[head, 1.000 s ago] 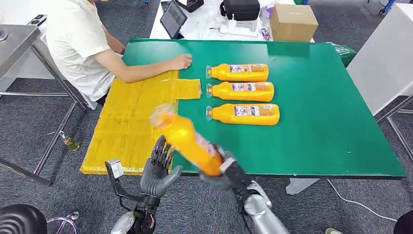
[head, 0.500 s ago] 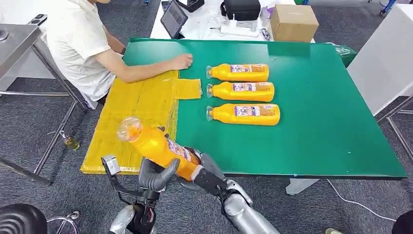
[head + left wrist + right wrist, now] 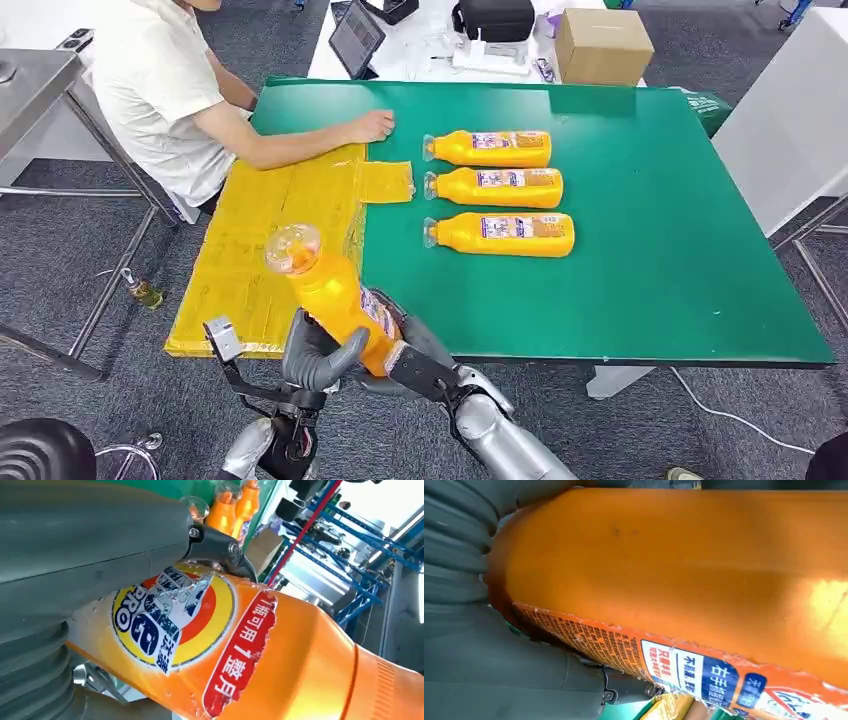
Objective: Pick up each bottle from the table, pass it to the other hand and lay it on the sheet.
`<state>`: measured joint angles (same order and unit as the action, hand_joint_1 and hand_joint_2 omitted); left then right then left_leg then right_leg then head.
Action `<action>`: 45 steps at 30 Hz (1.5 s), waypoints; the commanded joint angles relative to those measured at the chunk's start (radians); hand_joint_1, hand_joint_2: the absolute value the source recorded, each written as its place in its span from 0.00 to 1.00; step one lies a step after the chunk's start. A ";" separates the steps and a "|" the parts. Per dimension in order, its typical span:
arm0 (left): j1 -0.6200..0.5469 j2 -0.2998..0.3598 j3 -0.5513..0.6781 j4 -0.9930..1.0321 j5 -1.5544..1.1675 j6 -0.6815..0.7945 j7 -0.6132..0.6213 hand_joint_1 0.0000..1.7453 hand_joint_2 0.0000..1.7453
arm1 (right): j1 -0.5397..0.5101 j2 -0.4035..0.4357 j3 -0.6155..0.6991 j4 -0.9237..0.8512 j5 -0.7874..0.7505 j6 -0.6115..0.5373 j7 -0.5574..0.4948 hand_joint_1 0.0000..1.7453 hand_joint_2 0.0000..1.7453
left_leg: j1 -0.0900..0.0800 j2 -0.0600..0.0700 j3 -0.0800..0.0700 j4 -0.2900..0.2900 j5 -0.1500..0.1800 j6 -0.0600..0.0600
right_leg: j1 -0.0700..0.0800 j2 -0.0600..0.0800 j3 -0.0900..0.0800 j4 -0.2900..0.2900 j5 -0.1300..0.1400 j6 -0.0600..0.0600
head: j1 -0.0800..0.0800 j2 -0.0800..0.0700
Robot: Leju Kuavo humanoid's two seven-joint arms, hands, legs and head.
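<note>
Tilting up and away from the robot, an orange detergent bottle (image 3: 335, 295) hangs over the near edge of the table, its clear cap (image 3: 293, 247) pointing toward the yellow sheet (image 3: 262, 235). Both hands are on its lower body. The left hand (image 3: 318, 358) wraps the base from the left, its thick grey thumb (image 3: 350, 345) pressed across the front of the bottle, and the left wrist view shows the round blue-and-yellow label tight against its palm. The right hand (image 3: 405, 345) cups the same end from the right and below; the right wrist view has the orange wall and a strip of printed label lying against its ribbed cover, though how firmly its fingers close is hard to judge from here. Bottle and hands sit just over the sheet's near right corner, not touching it.

Three more orange bottles lie on their sides on the green table (image 3: 650, 230), caps to the left, in a neat column: the far bottle (image 3: 490, 148), the middle bottle (image 3: 497, 187) and the near bottle (image 3: 502, 233), each just beside the next. A small yellow flap (image 3: 386, 182) of the sheet reaches toward them.

A person in a pale shirt (image 3: 160, 85) sits at the far left corner, one hand (image 3: 372, 125) resting on the table by the sheet's far edge. Beyond, a cardboard box (image 3: 602, 45) and a tablet (image 3: 355, 37) stand on a white table.
</note>
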<state>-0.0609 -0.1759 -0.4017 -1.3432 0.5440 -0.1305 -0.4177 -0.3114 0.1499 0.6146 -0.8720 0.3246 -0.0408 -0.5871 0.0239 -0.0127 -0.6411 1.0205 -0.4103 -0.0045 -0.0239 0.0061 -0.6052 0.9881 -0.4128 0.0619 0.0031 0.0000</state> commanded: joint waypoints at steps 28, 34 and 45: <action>-0.053 0.111 0.081 -0.003 -0.309 0.115 0.036 1.00 1.00 | 0.138 0.028 -0.194 -0.121 -0.010 -0.438 -0.066 0.00 1.00 | 0.000 0.003 0.002 -0.001 -0.001 0.001 | 0.001 0.000 0.002 -0.001 -0.001 -0.002 | 0.000 0.000; -0.055 0.156 0.116 -0.044 -0.481 0.239 0.049 1.00 1.00 | 0.258 0.086 -0.517 -0.449 0.036 -0.657 -0.111 0.00 1.00 | 0.000 0.000 0.002 0.000 -0.002 0.001 | 0.001 -0.003 0.003 0.002 -0.003 -0.004 | 0.000 0.000; -0.178 0.200 0.063 0.092 -1.078 0.607 0.040 1.00 1.00 | 0.262 0.112 -0.471 -0.479 0.064 -0.657 -0.111 0.00 0.00 | 0.001 0.001 0.003 0.000 -0.001 0.001 | 0.001 -0.002 0.003 0.001 -0.002 -0.004 | 0.000 0.000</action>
<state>-0.0845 -0.0465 -0.2689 -1.4267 0.0420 0.1407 -0.3674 -0.0349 0.2301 0.1724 -1.3085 0.3830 -0.7015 -0.6962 0.0240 -0.0109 -0.6429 1.0204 -0.4105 -0.0047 -0.0238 0.0061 -0.6076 0.9882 -0.4128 0.0617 0.0034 0.0000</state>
